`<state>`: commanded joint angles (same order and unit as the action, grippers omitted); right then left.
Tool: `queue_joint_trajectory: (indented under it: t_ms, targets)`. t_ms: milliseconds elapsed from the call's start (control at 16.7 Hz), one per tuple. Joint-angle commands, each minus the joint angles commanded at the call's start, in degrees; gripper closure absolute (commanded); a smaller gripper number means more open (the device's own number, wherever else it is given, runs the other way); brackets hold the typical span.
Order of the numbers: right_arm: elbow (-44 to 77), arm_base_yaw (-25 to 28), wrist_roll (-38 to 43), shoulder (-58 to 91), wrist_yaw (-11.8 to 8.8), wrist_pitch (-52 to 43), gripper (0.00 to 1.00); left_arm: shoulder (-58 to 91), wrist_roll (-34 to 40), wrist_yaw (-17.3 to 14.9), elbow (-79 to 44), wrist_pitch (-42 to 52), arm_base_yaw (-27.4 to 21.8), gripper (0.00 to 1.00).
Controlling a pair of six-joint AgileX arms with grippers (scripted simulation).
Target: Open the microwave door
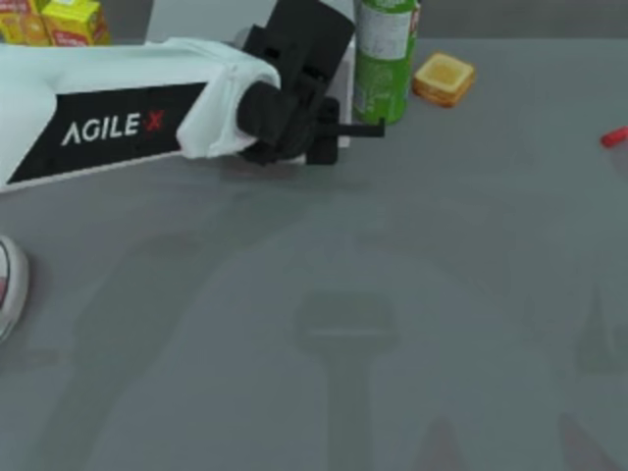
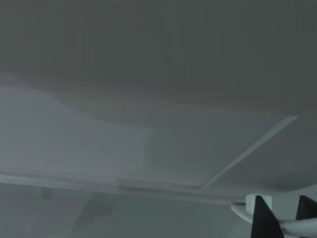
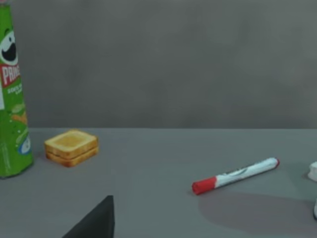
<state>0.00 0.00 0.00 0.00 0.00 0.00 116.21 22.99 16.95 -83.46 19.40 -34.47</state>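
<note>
Our left wrist view shows only the microwave door (image 2: 124, 148) close up; from above, the microwave (image 1: 345, 98) sits at the worktop's (image 1: 392, 294) far edge, mostly hidden (our left arm stretches across it). Left end effector (image 1: 339, 128) state: we cannot tell.

A white arm (image 1: 98, 88) with a black panel crosses the grey tabletop (image 1: 392, 294). The can (image 1: 385, 59) is green, the toast (image 1: 444, 78) golden, the marker (image 3: 235, 175) white with a red cap, and the cartons (image 1: 54, 22) yellow.
</note>
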Motion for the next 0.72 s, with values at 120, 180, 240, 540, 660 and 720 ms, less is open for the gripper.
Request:
queue_joint_trajectory:
  t_ms: [120, 180, 240, 540, 660, 720]
  targets:
    - [0.00, 0.00, 0.00, 0.00, 0.00, 0.00, 0.00, 0.08, 0.13, -0.43, -0.07, -0.06, -0.41, 1.00]
    - [0.00, 0.00, 0.00, 0.00, 0.00, 0.00, 0.00, -0.14, -0.28, -0.63, 0.45, -0.20, -0.29, 1.00]
    - [0.00, 0.00, 0.00, 0.00, 0.00, 0.00, 0.00, -0.64, -0.82, -0.94, 1.04, -0.60, -0.12, 1.00]
    - [0.00, 0.00, 0.00, 0.00, 0.00, 0.00, 0.00, -2.18, -2.87, -2.15, 3.34, -1.94, 0.51, 1.00]
    - [0.00, 0.00, 0.00, 0.00, 0.00, 0.00, 0.00, -2.18, -2.87, -2.15, 3.34, -1.94, 0.51, 1.00]
    - [0.00, 0.00, 0.00, 0.00, 0.00, 0.00, 0.00, -2.18, -2.87, -2.15, 3.34, -1.94, 0.51, 1.00]
